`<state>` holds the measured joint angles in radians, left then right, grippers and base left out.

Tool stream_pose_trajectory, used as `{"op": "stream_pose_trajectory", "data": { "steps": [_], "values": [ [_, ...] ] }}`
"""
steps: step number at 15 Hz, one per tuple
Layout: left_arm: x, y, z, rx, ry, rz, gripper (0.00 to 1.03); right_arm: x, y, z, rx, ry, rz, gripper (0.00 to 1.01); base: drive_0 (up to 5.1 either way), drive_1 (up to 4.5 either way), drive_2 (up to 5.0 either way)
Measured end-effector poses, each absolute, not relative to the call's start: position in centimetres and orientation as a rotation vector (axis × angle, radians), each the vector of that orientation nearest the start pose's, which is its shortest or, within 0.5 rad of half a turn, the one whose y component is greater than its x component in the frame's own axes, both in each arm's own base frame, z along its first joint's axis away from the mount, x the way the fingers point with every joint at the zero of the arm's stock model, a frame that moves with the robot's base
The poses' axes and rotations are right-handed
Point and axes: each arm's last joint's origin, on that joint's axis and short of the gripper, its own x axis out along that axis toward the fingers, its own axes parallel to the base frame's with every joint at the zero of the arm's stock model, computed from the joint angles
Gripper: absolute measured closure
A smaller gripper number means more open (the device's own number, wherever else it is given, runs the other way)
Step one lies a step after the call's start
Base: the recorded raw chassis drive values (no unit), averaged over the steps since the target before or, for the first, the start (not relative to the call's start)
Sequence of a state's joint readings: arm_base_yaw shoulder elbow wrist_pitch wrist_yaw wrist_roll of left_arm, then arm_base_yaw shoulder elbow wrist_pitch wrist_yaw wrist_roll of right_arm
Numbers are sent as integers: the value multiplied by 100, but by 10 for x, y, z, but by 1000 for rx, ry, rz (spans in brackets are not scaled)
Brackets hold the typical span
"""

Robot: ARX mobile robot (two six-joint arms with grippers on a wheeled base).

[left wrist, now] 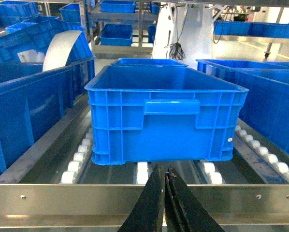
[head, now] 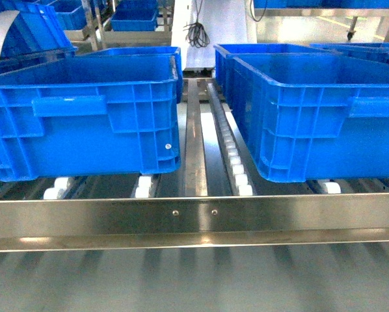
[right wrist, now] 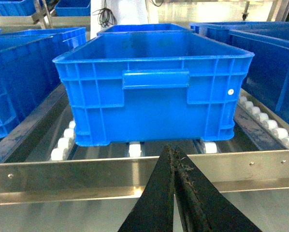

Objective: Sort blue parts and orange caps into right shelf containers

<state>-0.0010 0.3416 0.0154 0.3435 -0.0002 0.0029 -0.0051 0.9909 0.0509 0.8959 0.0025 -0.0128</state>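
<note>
Two big blue containers stand on the steel right shelf (head: 194, 221): one at the left (head: 84, 117), one at the right (head: 318, 117). The left wrist view faces the left container (left wrist: 166, 113) over the riveted front rail (left wrist: 62, 195); my left gripper (left wrist: 165, 170) is shut and empty, just short of the rail. The right wrist view faces the right container (right wrist: 154, 92); my right gripper (right wrist: 172, 149) is shut and empty before the rail (right wrist: 62, 176). Neither gripper shows in the head view. The blue parts and orange caps are out of view.
White rollers (head: 237, 166) run in rows under the bins. More blue bins stand behind (head: 259, 55) and to both sides (left wrist: 23, 111) (right wrist: 275, 58). A white curved sheet (left wrist: 60, 48) sticks out of a bin at the left. Further racks with bins (left wrist: 115, 34) stand at the back.
</note>
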Motion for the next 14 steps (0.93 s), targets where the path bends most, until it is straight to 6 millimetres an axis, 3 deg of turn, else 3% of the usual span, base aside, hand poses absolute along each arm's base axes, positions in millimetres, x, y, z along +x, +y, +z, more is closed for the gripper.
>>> {"op": "stream_pose_trajectory", "data": {
  "steps": [5,14],
  "values": [
    [111,0,172,3,-18,-1,101,142,0,163,-10,18,-1,99,0,0,0],
    [97,0,168,2,-4,-1,101,119,0,170,-7,-11,-1,99,0,0,0]
  ]
}}
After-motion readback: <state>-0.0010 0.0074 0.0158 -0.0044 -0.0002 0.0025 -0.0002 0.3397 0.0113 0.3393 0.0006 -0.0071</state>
